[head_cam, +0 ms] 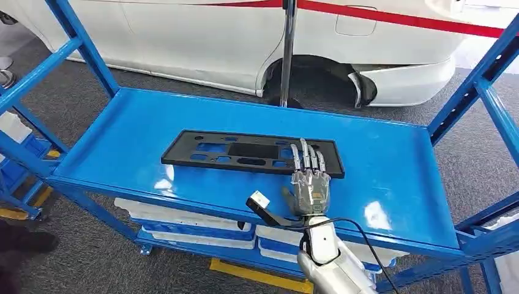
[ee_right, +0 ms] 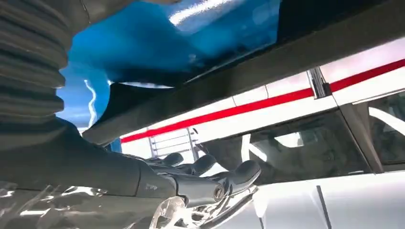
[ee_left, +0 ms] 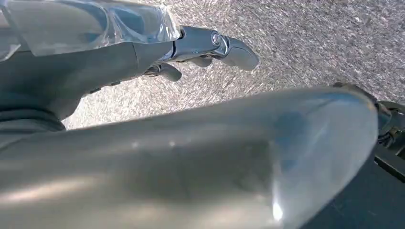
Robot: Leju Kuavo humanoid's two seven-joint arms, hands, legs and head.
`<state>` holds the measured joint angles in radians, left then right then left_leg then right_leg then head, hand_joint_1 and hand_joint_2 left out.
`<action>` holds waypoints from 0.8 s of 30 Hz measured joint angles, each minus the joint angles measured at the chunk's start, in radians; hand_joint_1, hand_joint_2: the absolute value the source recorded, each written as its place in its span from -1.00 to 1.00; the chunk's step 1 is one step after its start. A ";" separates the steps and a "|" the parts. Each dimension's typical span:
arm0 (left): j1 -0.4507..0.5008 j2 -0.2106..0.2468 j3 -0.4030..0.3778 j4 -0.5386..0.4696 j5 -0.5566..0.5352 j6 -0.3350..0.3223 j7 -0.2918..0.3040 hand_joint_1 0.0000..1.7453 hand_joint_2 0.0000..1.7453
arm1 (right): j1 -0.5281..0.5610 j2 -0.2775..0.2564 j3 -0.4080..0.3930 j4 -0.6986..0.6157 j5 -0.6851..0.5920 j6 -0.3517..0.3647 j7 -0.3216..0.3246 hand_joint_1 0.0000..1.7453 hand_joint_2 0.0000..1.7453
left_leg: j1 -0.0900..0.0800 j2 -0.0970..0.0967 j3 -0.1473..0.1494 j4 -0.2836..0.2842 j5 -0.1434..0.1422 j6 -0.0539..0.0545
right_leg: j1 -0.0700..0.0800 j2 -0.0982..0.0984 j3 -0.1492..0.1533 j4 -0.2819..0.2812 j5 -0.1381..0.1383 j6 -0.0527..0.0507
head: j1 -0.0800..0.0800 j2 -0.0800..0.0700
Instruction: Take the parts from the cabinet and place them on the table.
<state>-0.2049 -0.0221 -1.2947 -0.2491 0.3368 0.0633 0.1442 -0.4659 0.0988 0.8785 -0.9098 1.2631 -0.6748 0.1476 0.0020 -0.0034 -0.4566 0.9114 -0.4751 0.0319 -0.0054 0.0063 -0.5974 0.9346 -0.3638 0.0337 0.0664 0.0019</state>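
The black part [head_cam: 251, 152] is seen lying flat on the blue shelf [head_cam: 392, 177], its right end under the fingers [head_cam: 308, 158] of the right hand [head_cam: 310, 187], which are extended side by side over it (no grip is visible). The left hand [ee_left: 200, 47] is seen above grey floor [ee_left: 310, 43], its fingers slightly curled, nothing held.

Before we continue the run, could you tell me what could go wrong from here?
The right robot hand has its fingers laid over one end of the black panel, far from its middle, so the long part may tip or slip when lifted. The panel could also catch the blue frame post on the way out.
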 joint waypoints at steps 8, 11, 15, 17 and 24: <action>0.000 0.000 0.000 0.000 -0.003 0.000 0.001 -1.00 -1.00 | 0.021 0.023 -0.042 -0.013 0.050 0.000 -0.011 -1.00 1.00 | 0.000 0.000 0.000 0.000 0.000 0.000 | 0.000 0.000 0.000 0.000 0.000 0.000 | 0.000 0.000; -0.001 0.000 0.000 0.000 -0.016 -0.001 0.003 -1.00 -1.00 | 0.020 0.032 -0.047 -0.016 0.100 0.000 -0.002 -1.00 1.00 | 0.000 0.000 0.000 0.000 0.000 0.000 | 0.000 0.000 0.000 0.000 0.000 0.000 | 0.000 0.000; -0.003 0.000 0.000 0.000 -0.022 -0.003 0.013 -1.00 -1.00 | 0.015 0.043 -0.045 -0.015 0.120 0.000 0.024 -1.00 1.00 | 0.001 0.000 -0.001 0.000 0.000 0.000 | 0.000 0.000 0.000 0.000 0.000 0.000 | 0.000 0.000; -0.004 0.000 0.000 0.000 -0.031 -0.005 0.017 -1.00 -1.00 | 0.005 0.048 -0.035 -0.012 0.121 0.000 0.047 -1.00 1.00 | 0.001 0.000 -0.002 0.000 0.000 0.000 | 0.000 0.000 -0.001 0.001 0.000 0.000 | 0.000 0.000; -0.007 0.000 0.000 0.000 -0.039 -0.008 0.018 -1.00 -1.00 | -0.039 0.061 0.011 0.018 0.111 0.000 0.082 -1.00 1.00 | 0.001 0.000 -0.005 0.000 0.000 0.000 | 0.000 0.000 -0.006 0.001 0.000 0.000 | 0.000 0.000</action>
<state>-0.2121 -0.0217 -1.2947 -0.2491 0.2975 0.0549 0.1621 -0.5053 0.1598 0.8893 -0.8919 1.3741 -0.6748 0.2300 0.0028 -0.0036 -0.4617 0.9116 -0.4747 0.0316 -0.0053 0.0058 -0.6031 0.9355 -0.3633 0.0335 0.0664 0.0019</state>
